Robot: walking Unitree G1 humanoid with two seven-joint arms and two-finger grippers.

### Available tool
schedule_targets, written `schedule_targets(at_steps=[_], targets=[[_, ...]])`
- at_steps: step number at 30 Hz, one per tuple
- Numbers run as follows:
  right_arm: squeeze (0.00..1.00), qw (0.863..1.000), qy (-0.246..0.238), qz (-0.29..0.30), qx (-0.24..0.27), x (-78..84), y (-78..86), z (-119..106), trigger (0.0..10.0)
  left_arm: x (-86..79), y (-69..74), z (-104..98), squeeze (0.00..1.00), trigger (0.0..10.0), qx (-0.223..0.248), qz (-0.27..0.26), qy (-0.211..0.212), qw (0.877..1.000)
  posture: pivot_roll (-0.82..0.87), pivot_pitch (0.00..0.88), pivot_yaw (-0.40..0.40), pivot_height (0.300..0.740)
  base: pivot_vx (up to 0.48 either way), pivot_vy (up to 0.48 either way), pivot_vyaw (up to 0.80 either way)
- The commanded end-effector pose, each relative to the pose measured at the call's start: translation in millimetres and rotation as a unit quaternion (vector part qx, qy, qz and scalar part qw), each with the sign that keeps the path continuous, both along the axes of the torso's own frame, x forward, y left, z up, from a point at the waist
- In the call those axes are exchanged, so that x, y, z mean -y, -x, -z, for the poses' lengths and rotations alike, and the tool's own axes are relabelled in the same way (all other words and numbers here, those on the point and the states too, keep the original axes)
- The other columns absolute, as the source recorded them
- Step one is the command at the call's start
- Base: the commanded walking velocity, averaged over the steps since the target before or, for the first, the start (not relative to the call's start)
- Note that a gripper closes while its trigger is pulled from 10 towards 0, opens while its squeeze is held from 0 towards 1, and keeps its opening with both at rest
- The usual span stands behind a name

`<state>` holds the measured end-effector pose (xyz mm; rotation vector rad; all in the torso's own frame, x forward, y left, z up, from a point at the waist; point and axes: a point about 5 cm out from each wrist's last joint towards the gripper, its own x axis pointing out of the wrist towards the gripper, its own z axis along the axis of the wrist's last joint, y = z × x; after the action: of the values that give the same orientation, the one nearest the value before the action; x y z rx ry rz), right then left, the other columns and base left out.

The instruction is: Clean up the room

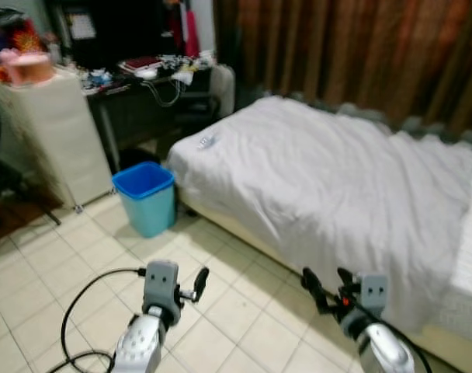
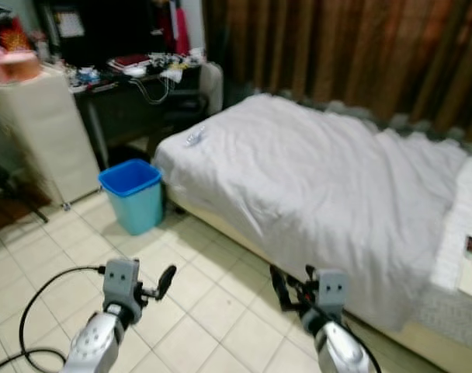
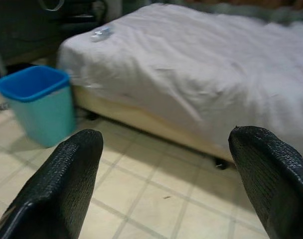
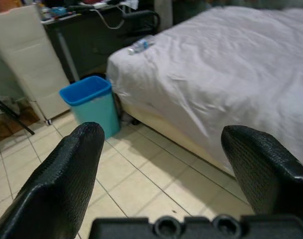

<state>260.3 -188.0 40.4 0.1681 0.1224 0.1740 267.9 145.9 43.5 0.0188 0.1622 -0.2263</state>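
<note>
Ahead of the robot stands a bed [image 1: 337, 179] under a rumpled white sheet, and everything else is best placed from it. On the bed's corner nearest the desk [image 1: 154, 85] lies a small clear plastic bottle [image 1: 206, 141], flat on its side on the sheet; in the right wrist view the bottle [image 4: 140, 45] has its long axis running roughly along the bed's foot edge, toward the desk. It is too small and blurred to tell which end carries the cap.

Just off that same corner of the bed, on the pale tiled floor [image 1: 220, 303], stands a blue wastebasket [image 1: 146, 197], upright and open at the top, near the bed frame but not touching it. Beyond the wastebasket a cream cabinet [image 1: 57, 136] stands beside the dark desk, which is cluttered with cables and small items. Brown curtains [image 1: 352, 54] hang behind the far side of the bed.

Both arms are raised over the floor on the near side of the bed, well apart from the bottle. The left gripper [image 1: 191, 286] hangs over the tiles with a black cable [image 1: 81, 311] looping beside its arm; in its wrist view its two black fingers [image 3: 62, 189] are spread wide with nothing between them. The right gripper [image 1: 327, 289] is close to the bed's near edge, its fingers [image 4: 62, 184] likewise wide apart and empty.
</note>
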Motion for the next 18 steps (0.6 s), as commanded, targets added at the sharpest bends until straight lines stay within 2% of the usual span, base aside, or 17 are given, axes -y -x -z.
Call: schedule_targets(at_steps=[1, 3, 10, 12, 18], targets=[[0.0, 1.0, -0.004, -0.002, 0.005, -2.1, -0.5, -0.8, 10.0, -4.5, 1.2, -1.1, 0.0, 10.0, 0.009, -0.001, -0.022, 1.0, 0.01, 0.0, -0.064, 0.74, 0.0, 0.0, 0.0], [0.0, 1.0, -0.002, 0.0, 0.003, -0.5, 1.8, 0.8, 10.0, -3.7, 1.4, -3.0, 0.0, 10.0, 0.014, 0.004, -0.016, 1.0, 0.01, 0.0, -0.064, 0.74, 0.0, 0.0, 0.0], [0.0, 1.0, 0.006, 0.003, -0.002, 0.4, 4.1, 3.2, 10.0, -0.8, 1.9, -0.4, 0.0, 10.0, 0.008, 0.012, -0.011, 1.0, 0.0, 0.0, -0.06, 0.74, 0.358, 0.318, 0.0], [0.0, 1.0, 0.008, 0.0, -0.004, 0.2, 3.8, 3.6, 10.0, -0.3, 2.0, 0.2, 0.0, 10.0, 0.007, 0.014, -0.012, 1.0, 0.0, 0.0, -0.06, 0.74, 0.364, 0.311, -0.8], [0.0, 1.0, 0.012, -0.007, -0.009, -0.9, 1.8, 5.3, 10.0, -1.3, 2.3, 2.5, 0.0, 10.0, 0.004, 0.012, -0.02, 1.0, 0.0, 0.0, -0.061, 0.74, 0.364, 0.314, 0.0]])
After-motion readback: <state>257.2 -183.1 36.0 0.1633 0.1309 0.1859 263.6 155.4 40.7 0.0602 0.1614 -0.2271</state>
